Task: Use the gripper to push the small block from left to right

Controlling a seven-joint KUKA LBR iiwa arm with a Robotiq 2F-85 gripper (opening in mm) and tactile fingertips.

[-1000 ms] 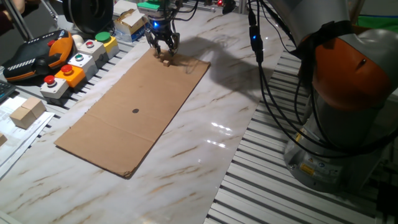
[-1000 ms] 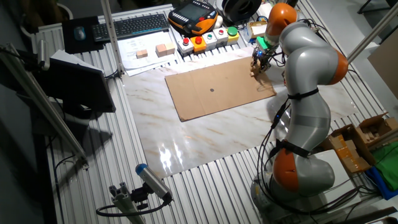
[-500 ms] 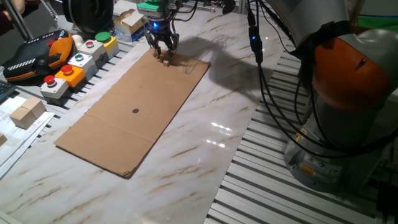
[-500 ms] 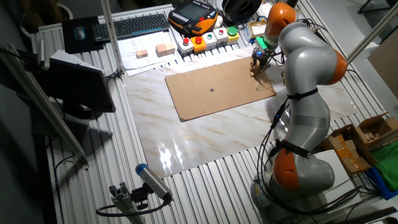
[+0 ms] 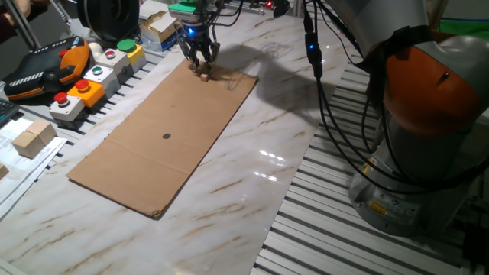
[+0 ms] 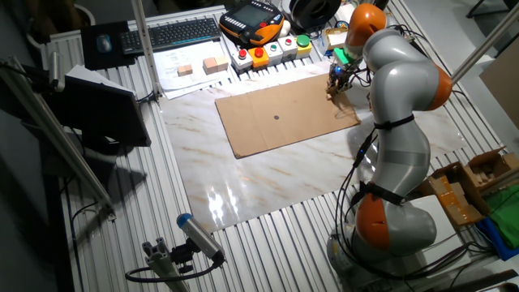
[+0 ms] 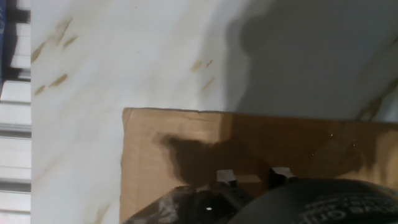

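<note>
Two fingertips [image 7: 225, 176] only from hand view

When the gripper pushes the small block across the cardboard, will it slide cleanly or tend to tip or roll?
The small block looks squat and flat-sided, so it probably slides rather than rolls. The cardboard sheet looks matte, so some drag seems likely. Being tiny beside the gripper, it is probably light and may twist off-line.

A glossy, marble-patterned table [image 5: 252, 160] is seen, with light reflected on it. A matt brown cardboard sheet [image 5: 168, 130] is laid on it. Ribbed metal slats [image 5: 336, 229] are seen alongside.
</note>
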